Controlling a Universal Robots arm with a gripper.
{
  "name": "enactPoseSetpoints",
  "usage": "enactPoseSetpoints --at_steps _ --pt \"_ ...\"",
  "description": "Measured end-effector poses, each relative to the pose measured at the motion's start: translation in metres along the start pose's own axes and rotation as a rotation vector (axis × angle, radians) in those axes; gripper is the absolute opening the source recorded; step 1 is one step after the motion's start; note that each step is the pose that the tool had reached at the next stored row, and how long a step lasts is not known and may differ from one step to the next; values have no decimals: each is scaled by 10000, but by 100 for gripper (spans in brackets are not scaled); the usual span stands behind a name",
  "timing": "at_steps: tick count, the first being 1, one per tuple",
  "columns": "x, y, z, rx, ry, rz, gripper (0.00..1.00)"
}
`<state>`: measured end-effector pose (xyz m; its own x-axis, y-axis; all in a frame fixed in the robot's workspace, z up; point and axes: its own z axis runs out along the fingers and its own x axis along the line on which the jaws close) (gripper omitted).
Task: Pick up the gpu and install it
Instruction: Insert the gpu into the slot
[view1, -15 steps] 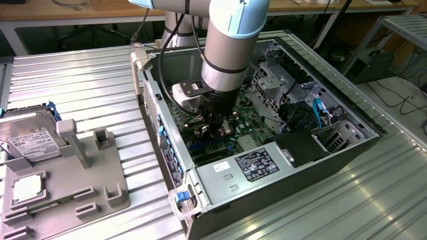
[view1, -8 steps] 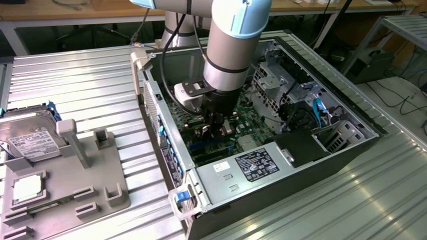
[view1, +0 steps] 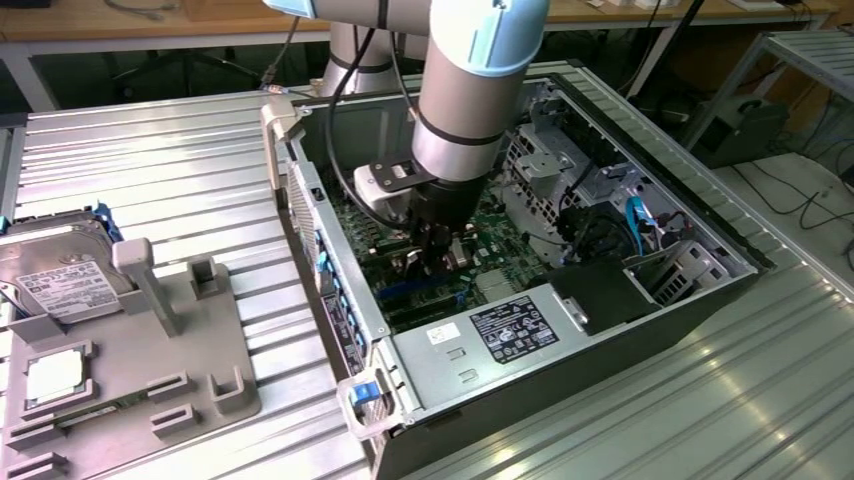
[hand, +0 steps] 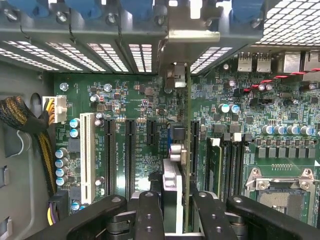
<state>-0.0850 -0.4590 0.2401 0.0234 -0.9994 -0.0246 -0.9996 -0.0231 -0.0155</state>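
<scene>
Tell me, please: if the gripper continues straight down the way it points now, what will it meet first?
The gripper is shut on the gpu, held edge-on above the motherboard. Going straight on, the card's lower edge would probably meet a black expansion slot first; depth is unclear.

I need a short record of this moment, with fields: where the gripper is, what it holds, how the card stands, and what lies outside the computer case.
gripper location: gripper is down inside the open computer case, above the motherboard
gripper state: shut on the gpu
card pose: on edge, its metal bracket at the rear slot openings
card position: among the expansion slots; whether it is fully seated cannot be told
outside the case: hard drive and processor chip on the grey holder tray, at the exterior view's left
</scene>
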Motion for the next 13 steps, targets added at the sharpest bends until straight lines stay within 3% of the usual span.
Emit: enactPoseSetpoints --at_steps 7,13 --pt "0 69 8 0 -3 1 28" --pt "37 72 11 1 -7 4 28"
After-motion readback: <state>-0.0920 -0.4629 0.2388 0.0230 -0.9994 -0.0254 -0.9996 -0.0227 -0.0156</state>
